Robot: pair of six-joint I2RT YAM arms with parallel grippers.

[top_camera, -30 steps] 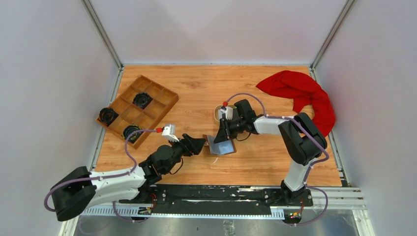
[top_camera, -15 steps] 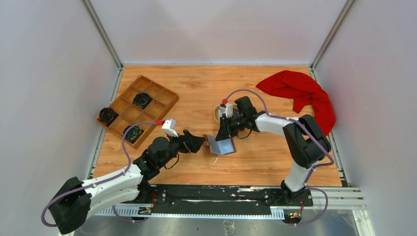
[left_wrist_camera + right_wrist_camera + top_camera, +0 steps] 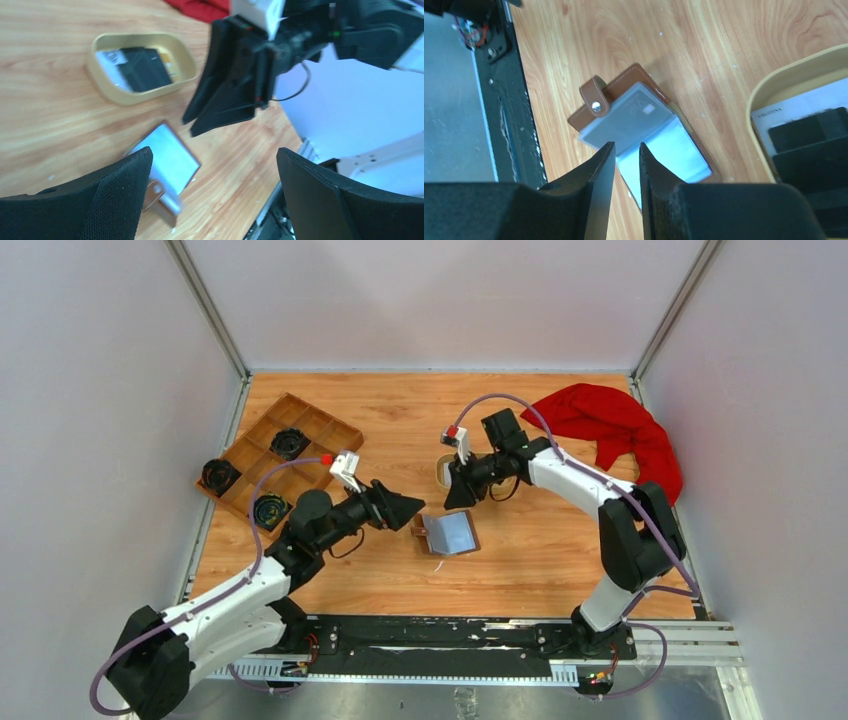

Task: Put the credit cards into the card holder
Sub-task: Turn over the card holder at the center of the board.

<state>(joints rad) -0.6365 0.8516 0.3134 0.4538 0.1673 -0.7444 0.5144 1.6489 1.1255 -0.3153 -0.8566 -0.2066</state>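
Card holder (image 3: 450, 533): lies open and flat on table (image 3: 540, 560), grey pockets up, brown snap strap toward left arm.
Left gripper (image 3: 408, 510): stands spread wide, empty; sits high just beside holder's strap side, not touching.
Right gripper (image 3: 626, 145): nearly pinched together, slim gap, nothing between; hangs over holder's far edge, tips down, clear of it.
Credit cards (image 3: 806, 132): lie in oval tan dish (image 3: 140, 36) just beyond holder, black ones atop whitish printed one; none in either claw.
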